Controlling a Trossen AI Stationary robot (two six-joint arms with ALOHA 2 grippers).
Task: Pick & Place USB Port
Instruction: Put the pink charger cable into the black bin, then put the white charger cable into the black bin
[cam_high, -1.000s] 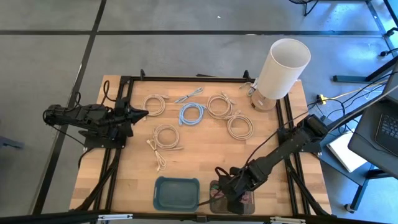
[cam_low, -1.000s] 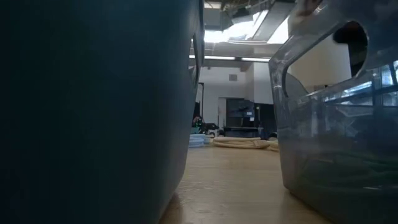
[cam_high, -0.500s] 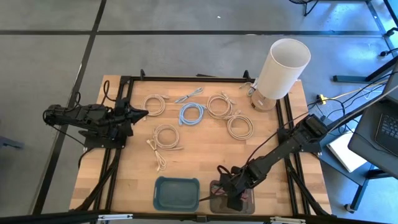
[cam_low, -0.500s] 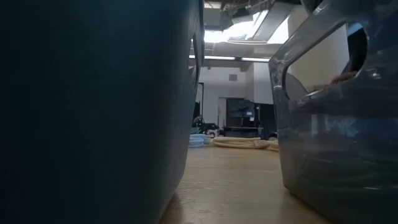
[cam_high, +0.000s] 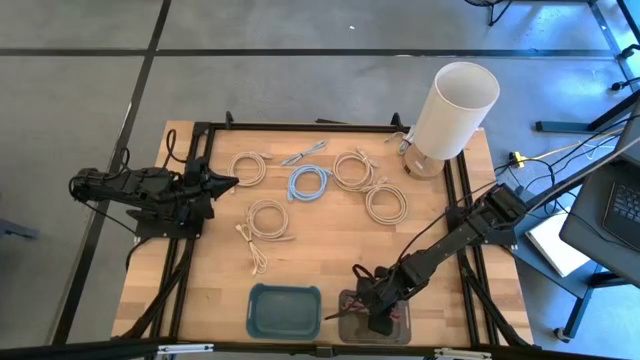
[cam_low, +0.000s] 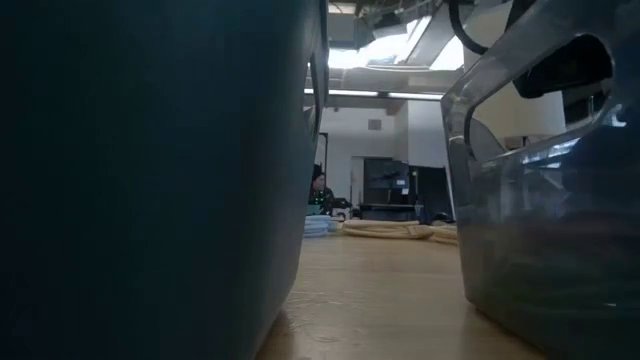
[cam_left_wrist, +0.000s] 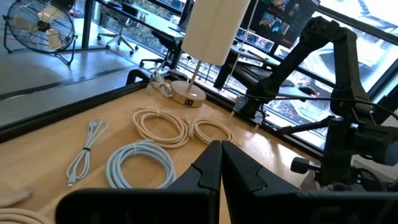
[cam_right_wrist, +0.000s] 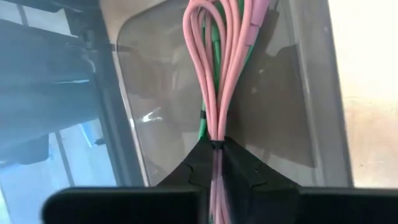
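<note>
pink cable (cam_right_wrist: 214, 81) | looped, glossy cord | right gripper (cam_right_wrist: 216, 149) clenched on it | above clear plastic bin (cam_right_wrist: 298, 106)

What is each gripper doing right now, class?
Left gripper: shut, holding nothing, parked at the table's left edge.
Right gripper: shut on pink cable, over the clear bin.

Two bins (cam_high: 284, 311) (cam_high: 352, 330) are set side by side at the desk's (cam_high: 320, 250) near edge. Cable coils (cam_high: 310, 182) are spread across its far half, with a lamp (cam_high: 452, 105) at the far right corner. The right pincer (cam_high: 378, 322) is held over the right bin.
</note>
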